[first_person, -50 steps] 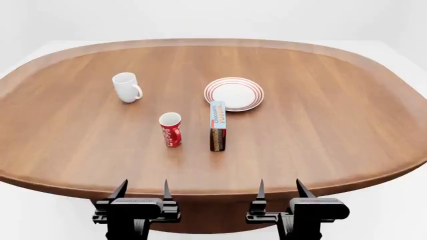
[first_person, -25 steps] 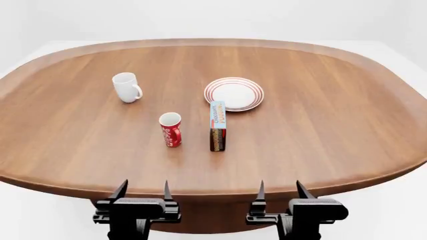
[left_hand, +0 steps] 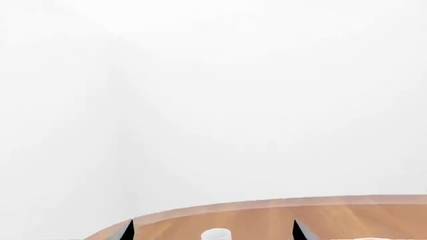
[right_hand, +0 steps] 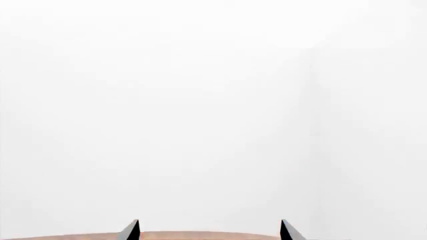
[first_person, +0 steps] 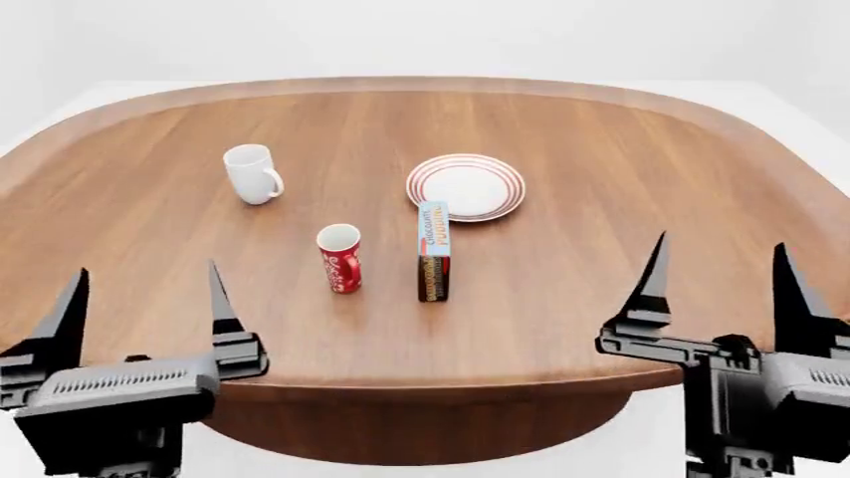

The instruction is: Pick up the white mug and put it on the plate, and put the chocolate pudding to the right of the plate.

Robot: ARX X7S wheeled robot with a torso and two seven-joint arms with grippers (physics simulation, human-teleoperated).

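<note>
Both pincers, left (first_person: 143, 299) and right (first_person: 718, 274), spread wide and empty at counter (first_person: 638, 179) near edge; white mug (first_person: 251, 173) far left, plate (first_person: 467, 186) centre, chocolate pudding (first_person: 433, 250) touching plate's near-left rim.

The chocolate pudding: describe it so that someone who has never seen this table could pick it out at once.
On the oval wooden table, find the round white plate with red rings near the middle. The chocolate pudding is the narrow carton just in front of that plate, its far end at the rim. Unlike the red cup to its left and the white mug farther back, it is box-shaped, light blue and orange at one end, dark brown at the other.
</note>
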